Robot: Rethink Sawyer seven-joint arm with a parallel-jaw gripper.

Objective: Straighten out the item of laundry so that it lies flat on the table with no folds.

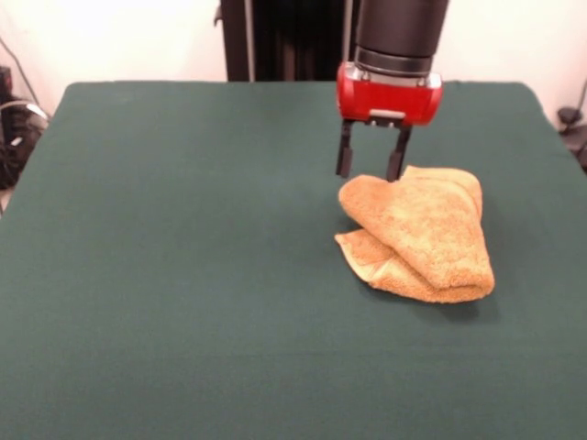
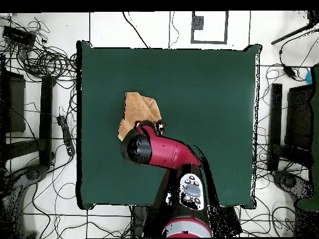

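Note:
The item of laundry [image 1: 422,234] is a golden-orange terry towel lying folded over itself in a thick bundle on the dark green table [image 1: 183,275], right of centre in the front view. My gripper [image 1: 371,163] hangs just above the towel's far left corner, open, with its two black fingers apart and nothing between them. In the overhead view the towel [image 2: 139,109] shows partly from under the red arm, which hides its near part and the gripper.
The green cloth stretches wide to the left and front of the towel in the front view. Cables and dark equipment [image 2: 37,62] lie on the floor around the table's sides.

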